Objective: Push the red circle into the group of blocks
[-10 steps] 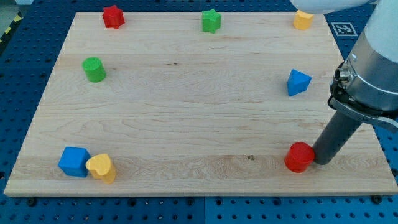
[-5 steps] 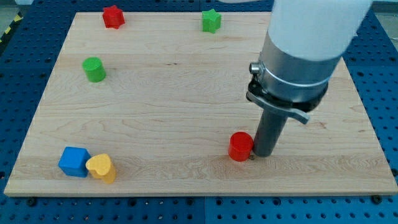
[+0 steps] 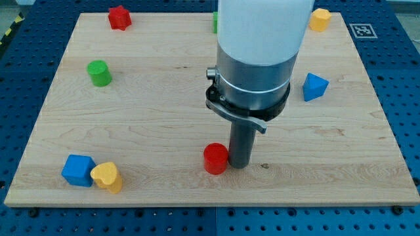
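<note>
Fingers are absent on this arm, so nothing opens, narrows or holds; the work is done by my tip (image 3: 237,165), the lower end of a dark rod that stands on the wooden surface (image 3: 144,118). It sits just to the view's right of the red circle (image 3: 215,158), touching it or as good as touching; the seam between them is too fine to call.

That placement makes sense for the task. The red circle lies near the view's bottom edge, a little left of centre, and the only blocks that sit together are the blue cube (image 3: 78,170) and the yellow heart (image 3: 107,177), pressed side by side at the view's bottom left. With my tip on the far side of the circle from that pair, a push toward the view's left should carry the circle at them. I judge the job to be partly along: the circle is well apart from the pair, with bare wood between.

The pair sits slightly lower in the view than the circle, so the line of push probably needs a small downward lean. A round block can slip off a rod, so contact should stay behind its middle.

Other blocks are scattered and out of the path: a green cylinder (image 3: 99,73) at the left, a red star (image 3: 119,17) at the top left, a green block (image 3: 214,21) mostly hidden behind the arm, a yellow block (image 3: 319,19) at the top right, and a blue wedge (image 3: 314,86) at the right.
</note>
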Robot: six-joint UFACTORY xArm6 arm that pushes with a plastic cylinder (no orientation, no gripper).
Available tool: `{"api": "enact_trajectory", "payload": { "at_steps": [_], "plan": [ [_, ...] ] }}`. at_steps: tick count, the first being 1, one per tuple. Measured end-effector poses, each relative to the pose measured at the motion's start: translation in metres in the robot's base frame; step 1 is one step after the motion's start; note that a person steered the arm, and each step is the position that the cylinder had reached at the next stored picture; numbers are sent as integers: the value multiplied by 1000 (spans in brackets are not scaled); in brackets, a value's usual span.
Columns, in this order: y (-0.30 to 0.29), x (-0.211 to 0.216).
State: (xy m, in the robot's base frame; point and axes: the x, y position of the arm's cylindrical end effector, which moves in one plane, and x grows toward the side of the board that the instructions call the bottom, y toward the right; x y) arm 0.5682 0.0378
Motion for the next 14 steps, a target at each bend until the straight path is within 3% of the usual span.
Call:
{"api": "enact_trajectory", "payload": {
  "at_steps": [2,6,9,12,13,14],
  "plan": [
    [-20,1],
    [-167,-24],
    [-175,-87],
    [-213,-55],
    [-228,-101],
    [-197,-134]
  ]
}}
